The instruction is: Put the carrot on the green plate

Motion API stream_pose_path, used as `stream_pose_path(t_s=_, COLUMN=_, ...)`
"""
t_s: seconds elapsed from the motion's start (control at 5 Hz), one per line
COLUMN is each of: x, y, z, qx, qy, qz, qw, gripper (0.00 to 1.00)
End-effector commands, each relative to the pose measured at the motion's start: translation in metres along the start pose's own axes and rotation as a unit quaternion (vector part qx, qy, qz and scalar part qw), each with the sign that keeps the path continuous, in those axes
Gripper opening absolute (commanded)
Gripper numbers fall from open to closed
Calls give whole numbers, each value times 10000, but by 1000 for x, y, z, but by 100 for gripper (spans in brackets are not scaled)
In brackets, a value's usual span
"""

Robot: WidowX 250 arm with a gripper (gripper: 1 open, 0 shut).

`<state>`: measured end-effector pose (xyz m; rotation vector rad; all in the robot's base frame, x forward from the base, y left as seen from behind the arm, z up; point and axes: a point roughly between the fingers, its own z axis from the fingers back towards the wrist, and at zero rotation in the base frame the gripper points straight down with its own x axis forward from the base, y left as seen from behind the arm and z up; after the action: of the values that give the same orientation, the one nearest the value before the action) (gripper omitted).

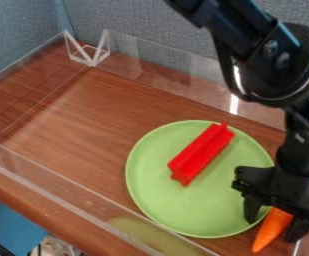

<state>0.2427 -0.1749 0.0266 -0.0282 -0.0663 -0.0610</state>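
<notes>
The green plate (164,170) lies on the wooden table at the lower right. A bright red bar (201,153) rests across its middle. At the plate's lower right rim, my gripper (280,212) points straight down from the black arm. Its dark fingers (256,200) flank the upper end of the orange carrot (269,237). The carrot hangs tilted below them, its tip off the plate's edge near the bottom of the frame. The fingers look closed against the carrot, and its green top is hidden between them.
A clear acrylic wall (63,205) runs around the table, close to the plate along the front and right. A small bracket (86,46) sits in the far left corner. The bare wooden surface (77,110) stretches to the left of the plate.
</notes>
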Motion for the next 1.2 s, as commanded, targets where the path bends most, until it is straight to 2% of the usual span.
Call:
stream_pose_path(t_s=0.0, x=-4, y=-15, z=14, qx=-137, qy=-134, qz=3, qw=9998, gripper=0)
stream_pose_path(t_s=0.2, x=-4, y=-16, z=17, qx=-132, qy=-128, qz=10, qw=9998, gripper=0)
stream_pose_path(t_s=0.6, x=-23, y=-27, z=20, qx=-121, qy=-114, qz=25, qw=9999, gripper=0)
stream_pose_path(t_s=1.0, x=-26, y=-21, z=39, qx=-114, qy=-108, qz=-320, qw=9994, gripper=0)
